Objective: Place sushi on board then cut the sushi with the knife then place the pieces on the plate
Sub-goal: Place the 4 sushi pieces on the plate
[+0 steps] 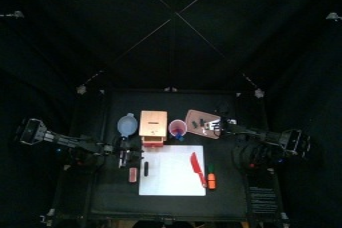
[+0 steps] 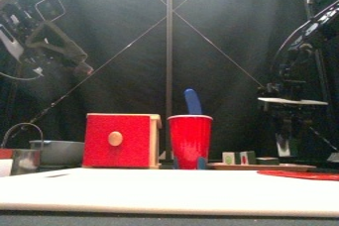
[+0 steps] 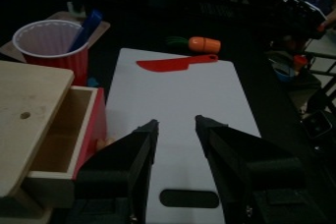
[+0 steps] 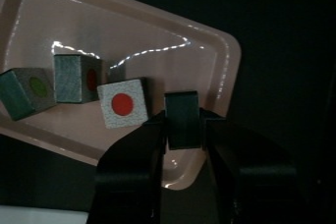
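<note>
Right claw [image 4: 186, 125] pinches one dark green sushi piece [image 4: 183, 105] over the pink plate [image 4: 171, 31], close to the plate's rim. I cannot tell if the piece touches the plate. Three more pieces [image 4: 73, 74] lie on the plate next to it, close together. One of them shows a white face with a red dot.

The left claw [image 3: 172, 128] is spread wide and holds nothing. It hangs over the white board [image 3: 178, 95].

The red knife [image 3: 178, 64] lies flat on the right part of the board. An orange toy [image 3: 201, 43] with a green end lies on the counter [image 1: 100, 187], just beside the board's right edge.

Behind the board stands the red cup [image 2: 189, 141] with the blue knife [image 2: 193, 101] sticking up out of it. The wooden box [image 2: 122, 141] with its red front stands just left of the cup. The blue-grey bowl [image 1: 128, 125] sits left of the box. The pink plate is at the back, to the right of the cup.
</note>
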